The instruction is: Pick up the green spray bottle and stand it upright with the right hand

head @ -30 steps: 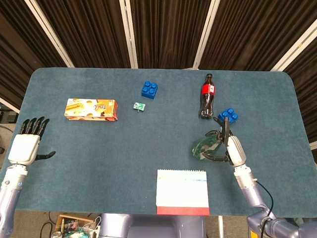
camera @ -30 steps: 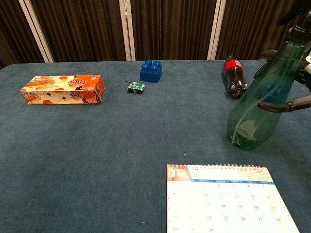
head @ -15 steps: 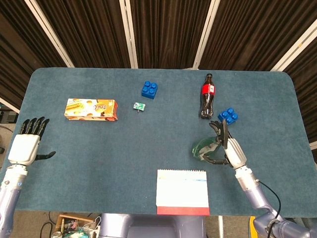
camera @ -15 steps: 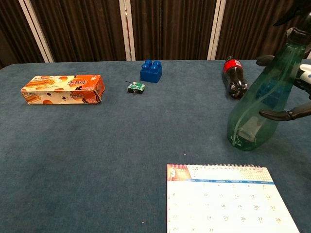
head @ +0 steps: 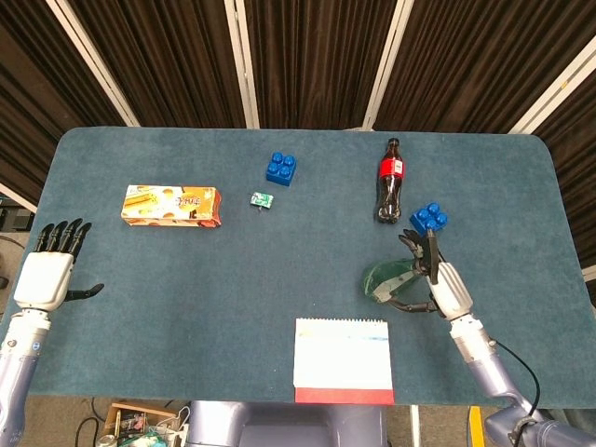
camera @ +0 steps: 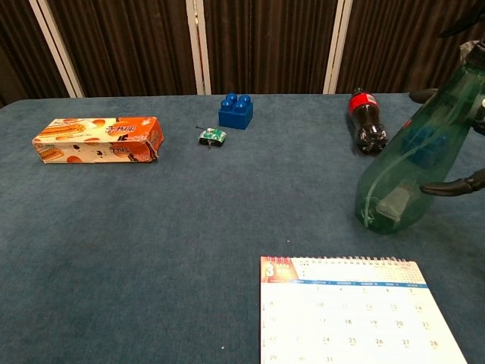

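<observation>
Two hands in view: right hand (head: 445,287) beside green spray bottle (camera: 413,161), fingers spread around it, grasp or contact not clear; bottle standing on table (head: 233,279), tilted, near calendar (head: 343,359) and cola bottle (head: 389,180); left hand (head: 48,273) released, fingers apart, at table's edge

You've got 1 green spray bottle (camera: 409,163); 1 cola bottle (head: 389,181), so 2 bottles total; 2 blue bricks, one (head: 282,169) toward the back, one (head: 428,218) near the cola; 1 orange snack box (head: 171,205); 1 small green-white item (head: 261,199), too small to ID; 1 desk calendar (head: 342,359); 2 hands, left hand (head: 48,276) & right hand (head: 441,285); 1 table (head: 233,279).
</observation>
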`<state>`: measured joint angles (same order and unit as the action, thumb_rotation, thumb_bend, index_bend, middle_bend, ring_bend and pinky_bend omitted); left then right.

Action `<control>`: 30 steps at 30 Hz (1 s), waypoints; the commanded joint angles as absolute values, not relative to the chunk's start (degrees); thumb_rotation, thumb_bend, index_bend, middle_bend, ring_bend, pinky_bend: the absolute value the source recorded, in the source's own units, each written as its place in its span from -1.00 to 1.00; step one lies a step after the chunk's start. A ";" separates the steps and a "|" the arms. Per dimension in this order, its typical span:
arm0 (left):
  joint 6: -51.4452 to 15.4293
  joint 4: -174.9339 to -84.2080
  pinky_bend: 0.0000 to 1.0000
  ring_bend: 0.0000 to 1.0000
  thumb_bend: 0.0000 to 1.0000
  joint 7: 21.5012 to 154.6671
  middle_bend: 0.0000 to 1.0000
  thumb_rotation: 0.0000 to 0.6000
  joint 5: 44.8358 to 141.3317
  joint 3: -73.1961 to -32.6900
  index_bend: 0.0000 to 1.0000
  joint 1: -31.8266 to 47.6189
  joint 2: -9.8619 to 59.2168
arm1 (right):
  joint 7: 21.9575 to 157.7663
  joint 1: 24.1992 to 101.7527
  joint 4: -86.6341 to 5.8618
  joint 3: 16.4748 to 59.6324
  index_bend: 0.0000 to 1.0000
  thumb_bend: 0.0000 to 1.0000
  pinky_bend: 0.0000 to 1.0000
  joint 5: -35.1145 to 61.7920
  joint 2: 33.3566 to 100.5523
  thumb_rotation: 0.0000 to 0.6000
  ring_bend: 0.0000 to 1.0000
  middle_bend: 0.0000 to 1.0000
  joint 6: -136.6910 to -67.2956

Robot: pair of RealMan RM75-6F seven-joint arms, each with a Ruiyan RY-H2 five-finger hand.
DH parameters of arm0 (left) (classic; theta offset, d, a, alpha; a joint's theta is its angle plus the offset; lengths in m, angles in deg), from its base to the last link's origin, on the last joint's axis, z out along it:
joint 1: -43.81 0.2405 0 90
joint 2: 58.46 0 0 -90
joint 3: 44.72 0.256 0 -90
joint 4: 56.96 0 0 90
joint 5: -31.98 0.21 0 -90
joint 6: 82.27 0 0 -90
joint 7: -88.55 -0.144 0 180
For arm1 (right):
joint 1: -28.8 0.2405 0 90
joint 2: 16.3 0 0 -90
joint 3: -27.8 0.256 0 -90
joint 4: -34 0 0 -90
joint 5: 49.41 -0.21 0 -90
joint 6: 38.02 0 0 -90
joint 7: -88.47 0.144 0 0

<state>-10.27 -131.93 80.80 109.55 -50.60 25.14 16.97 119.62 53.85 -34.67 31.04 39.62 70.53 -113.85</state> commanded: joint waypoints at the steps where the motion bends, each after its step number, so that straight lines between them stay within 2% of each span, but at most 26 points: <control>1: -10.25 -132.00 -0.92 -1.00 -0.96 80.80 -0.96 1.00 109.57 -50.58 -1.00 25.16 16.94 | 119.05 53.82 -35.61 31.31 -1.00 -0.86 -1.00 39.64 69.62 1.00 -1.00 -1.00 -113.97; 13: -10.36 -131.99 -0.92 -0.99 -0.96 80.83 -0.96 1.00 109.31 -50.64 -1.00 25.20 16.85 | 115.22 52.48 -42.04 31.76 -1.00 -0.93 -1.00 38.99 63.30 1.00 -1.00 -1.00 -114.55; 19: -9.89 -132.52 -0.92 -1.00 -0.96 80.87 -0.96 1.00 109.23 -50.61 -1.00 25.58 16.50 | 112.00 50.72 -41.40 30.68 -1.00 -0.93 -1.00 38.19 59.45 1.00 -1.00 -1.00 -114.09; 22: -9.24 -133.35 -0.92 -0.99 -0.96 80.84 -0.96 1.00 109.24 -50.55 -1.00 26.03 16.09 | 104.85 50.53 -41.05 29.57 -1.00 -0.89 -1.00 36.46 56.27 1.00 -1.00 -1.00 -110.46; 25: -8.40 -134.58 -0.92 -1.00 -0.96 80.51 -0.97 1.00 109.19 -50.50 -1.00 26.61 15.59 | 90.71 49.82 -41.12 29.50 -1.00 -0.85 -1.00 32.15 53.75 1.00 -1.00 -1.00 -107.76; 28: -7.69 -136.33 -0.92 -1.00 -0.96 80.01 -0.98 1.00 109.40 -50.27 -1.00 27.12 14.98 | 69.70 47.15 -40.30 32.23 -1.00 -0.83 -1.00 23.41 55.63 1.00 -1.00 -1.00 -111.88; 30: -7.40 -137.02 -0.92 -1.00 -0.96 79.64 -0.98 1.00 109.53 -50.11 -1.00 27.36 14.69 | 63.81 45.55 -39.68 33.90 -1.00 -0.82 -1.00 19.66 58.21 1.00 -1.00 -1.00 -115.33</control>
<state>-7.61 -136.77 79.85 109.43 -50.22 27.18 14.89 85.75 49.19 -40.90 31.03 30.72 56.66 -111.52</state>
